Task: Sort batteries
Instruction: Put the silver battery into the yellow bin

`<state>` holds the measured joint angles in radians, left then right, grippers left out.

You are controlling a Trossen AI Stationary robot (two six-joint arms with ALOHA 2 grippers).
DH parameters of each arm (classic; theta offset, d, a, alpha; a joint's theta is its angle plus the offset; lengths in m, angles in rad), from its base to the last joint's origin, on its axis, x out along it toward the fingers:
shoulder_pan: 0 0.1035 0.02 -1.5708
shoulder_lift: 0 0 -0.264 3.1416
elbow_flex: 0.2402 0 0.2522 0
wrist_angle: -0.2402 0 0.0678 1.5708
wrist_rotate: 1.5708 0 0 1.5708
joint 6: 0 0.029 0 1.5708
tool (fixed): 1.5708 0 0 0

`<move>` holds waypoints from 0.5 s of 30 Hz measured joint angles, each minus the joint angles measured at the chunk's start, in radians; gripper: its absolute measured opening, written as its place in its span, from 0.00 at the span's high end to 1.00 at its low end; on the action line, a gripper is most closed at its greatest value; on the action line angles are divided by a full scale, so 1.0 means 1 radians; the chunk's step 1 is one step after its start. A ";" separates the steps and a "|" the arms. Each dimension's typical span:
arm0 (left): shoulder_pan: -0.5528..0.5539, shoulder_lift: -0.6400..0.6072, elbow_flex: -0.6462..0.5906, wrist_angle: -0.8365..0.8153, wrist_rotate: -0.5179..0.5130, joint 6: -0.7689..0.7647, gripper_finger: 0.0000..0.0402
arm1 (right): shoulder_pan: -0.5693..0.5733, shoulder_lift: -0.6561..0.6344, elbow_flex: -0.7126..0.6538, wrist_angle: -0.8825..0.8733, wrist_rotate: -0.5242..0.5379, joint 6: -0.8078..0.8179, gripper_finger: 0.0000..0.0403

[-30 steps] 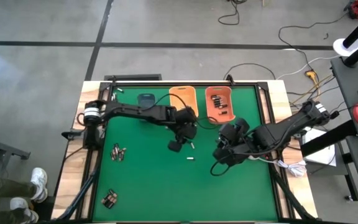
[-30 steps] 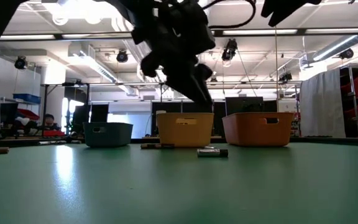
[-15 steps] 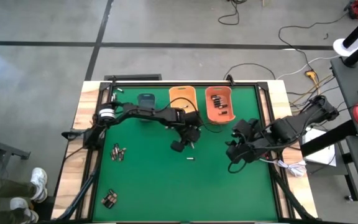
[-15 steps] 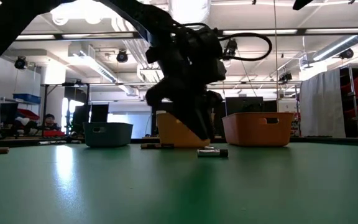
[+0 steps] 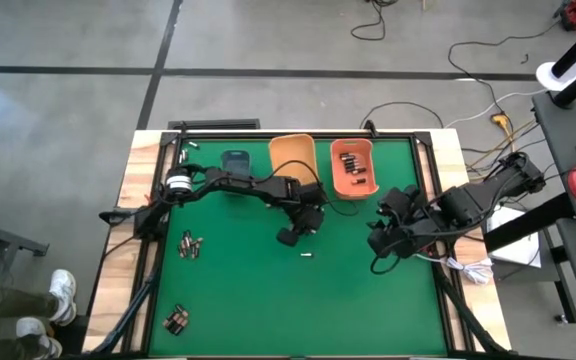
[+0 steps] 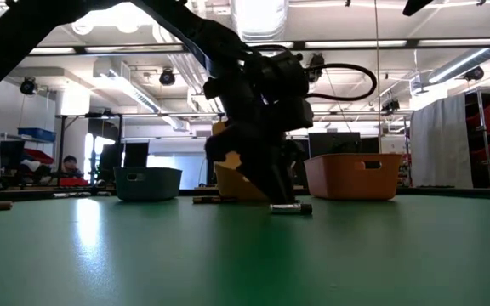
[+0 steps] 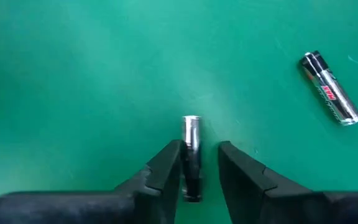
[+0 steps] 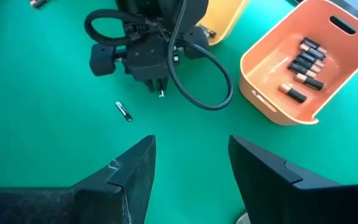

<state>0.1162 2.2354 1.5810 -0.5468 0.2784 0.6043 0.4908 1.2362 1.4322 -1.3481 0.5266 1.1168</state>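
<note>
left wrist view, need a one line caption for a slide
Left gripper straddles a silvery battery on the green mat; a second battery lies apart.

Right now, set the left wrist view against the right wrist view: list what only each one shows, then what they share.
Only the left wrist view shows the full length of the silvery battery lying between the left gripper's two fingers, which flank it closely.

Only the right wrist view shows the orange bin holding several batteries, part of the yellow bin, and the right gripper standing open over bare mat.

Both show the loose dark-and-silver battery lying on the green mat.
</note>
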 joint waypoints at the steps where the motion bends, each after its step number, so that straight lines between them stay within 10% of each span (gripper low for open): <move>1: 0.000 0.002 0.000 0.000 -0.001 -0.012 0.82 | 0.000 0.000 0.000 -0.003 0.000 0.000 0.52; 15: -0.002 -0.136 -0.011 -0.084 -0.002 -0.138 0.98 | 0.000 -0.011 0.000 -0.010 0.053 -0.003 0.53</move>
<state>0.1143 2.0992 1.5704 -0.6305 0.2760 0.4668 0.4904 1.2247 1.4322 -1.3582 0.5798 1.1136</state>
